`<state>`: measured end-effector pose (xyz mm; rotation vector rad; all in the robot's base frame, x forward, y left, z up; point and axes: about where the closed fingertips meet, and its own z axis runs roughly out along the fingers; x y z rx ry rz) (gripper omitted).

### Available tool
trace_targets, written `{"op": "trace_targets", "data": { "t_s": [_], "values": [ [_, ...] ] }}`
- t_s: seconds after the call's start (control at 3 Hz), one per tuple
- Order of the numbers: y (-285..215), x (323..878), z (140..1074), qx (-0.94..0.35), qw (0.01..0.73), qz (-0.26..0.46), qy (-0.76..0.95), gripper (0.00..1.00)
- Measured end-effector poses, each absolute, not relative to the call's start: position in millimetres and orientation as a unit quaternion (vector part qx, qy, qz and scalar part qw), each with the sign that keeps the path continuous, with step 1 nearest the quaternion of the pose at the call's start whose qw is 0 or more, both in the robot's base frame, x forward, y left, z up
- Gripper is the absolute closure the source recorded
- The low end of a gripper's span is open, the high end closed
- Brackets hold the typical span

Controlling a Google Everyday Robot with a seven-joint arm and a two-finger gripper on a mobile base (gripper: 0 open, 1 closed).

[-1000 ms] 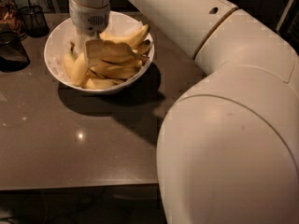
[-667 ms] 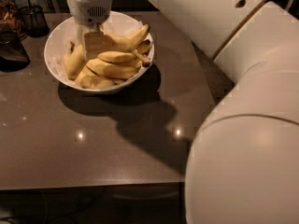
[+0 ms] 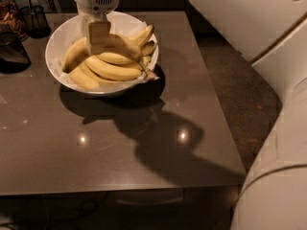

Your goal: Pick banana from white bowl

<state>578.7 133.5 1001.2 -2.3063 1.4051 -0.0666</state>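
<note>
The white bowl stands at the back of the dark table, left of centre, and holds a pile of yellow bananas. The banana, the longest and most curved one, arcs over the top of the pile, with its dark stem tip at the bowl's right rim. My gripper comes down from the top edge over the bowl's middle. It is shut on the banana near its middle, and one finger pad lies in front of the peel. Shorter bananas lie beneath it.
A dark wire-mesh cup stands behind the bowl at the far left, with a dark object beside the bowl. The grey table ends at its right edge, with floor beyond. My arm's white body fills the right side.
The gripper has closed on the long banana, which now arcs above the pile. The arm's large white body has swung off to the right.
</note>
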Motion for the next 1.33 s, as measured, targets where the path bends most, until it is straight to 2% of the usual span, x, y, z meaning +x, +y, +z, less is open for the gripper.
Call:
{"op": "trace_targets", "data": {
  "t_s": [0.67, 1.33],
  "values": [
    [136, 548, 1038, -0.830, 0.231, -0.040, 0.505, 1.00],
    [138, 523, 1046, -0.820, 0.208, -0.021, 0.533, 1.00]
  ]
}}
